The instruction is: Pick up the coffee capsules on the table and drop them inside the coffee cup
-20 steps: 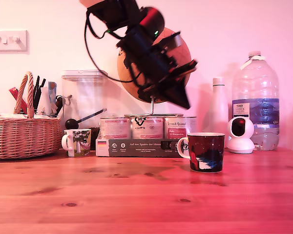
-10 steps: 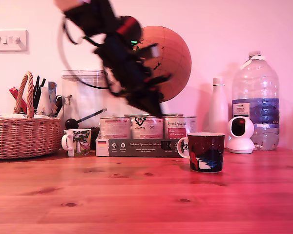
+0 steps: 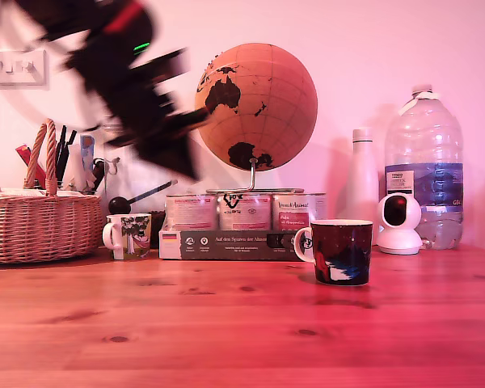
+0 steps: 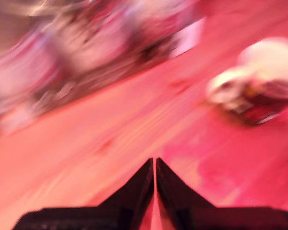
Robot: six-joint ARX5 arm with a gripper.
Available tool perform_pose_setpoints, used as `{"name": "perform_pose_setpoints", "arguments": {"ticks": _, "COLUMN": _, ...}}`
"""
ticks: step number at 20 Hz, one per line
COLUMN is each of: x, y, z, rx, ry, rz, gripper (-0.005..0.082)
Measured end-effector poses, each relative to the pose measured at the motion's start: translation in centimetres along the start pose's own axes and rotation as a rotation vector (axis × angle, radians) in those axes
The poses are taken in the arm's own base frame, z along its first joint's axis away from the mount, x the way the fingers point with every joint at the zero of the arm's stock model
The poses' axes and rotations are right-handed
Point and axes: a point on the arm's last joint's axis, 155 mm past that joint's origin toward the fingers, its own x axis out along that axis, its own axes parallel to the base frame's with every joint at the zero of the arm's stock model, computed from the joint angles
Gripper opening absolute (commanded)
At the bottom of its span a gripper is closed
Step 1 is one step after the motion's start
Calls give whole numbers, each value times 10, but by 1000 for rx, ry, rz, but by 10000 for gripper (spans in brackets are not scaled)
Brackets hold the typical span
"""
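While blurred right of the basket [image 3: 40, 226], hand [image 4: 154, 165] high, tilted down, fingers pressed together.

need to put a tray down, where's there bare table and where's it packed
Bare wood runs across the whole front of the table, ahead of the coffee cup. Smaller gap between that cup and the wicker basket. The back row is crowded: small white mug, tins, bottles.

Print on tins [image 3: 244, 212], box [image 3: 226, 243]: mostly too small, unreadable.
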Motion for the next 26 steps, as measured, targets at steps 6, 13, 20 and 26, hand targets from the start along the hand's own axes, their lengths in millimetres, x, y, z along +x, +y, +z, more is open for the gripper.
{"name": "perform_pose_setpoints", "arguments": {"ticks": 6, "x": -19, "y": 49, "z": -27, "rx": -94, "ry": -21, "rz": 100, "gripper": -21}}
{"name": "perform_pose_setpoints", "arguments": {"ticks": 13, "x": -43, "y": 83, "z": -62, "rx": -161, "ry": -34, "rz": 197, "gripper": -21}}
{"name": "perform_pose_setpoints", "arguments": {"ticks": 20, "x": -74, "y": 99, "z": -106, "rx": -247, "ry": -53, "rz": 262, "gripper": -21}}
{"name": "perform_pose_setpoints", "arguments": {"ticks": 26, "x": -102, "y": 103, "z": -128, "rx": -271, "ry": -100, "rz": 344, "gripper": -21}}
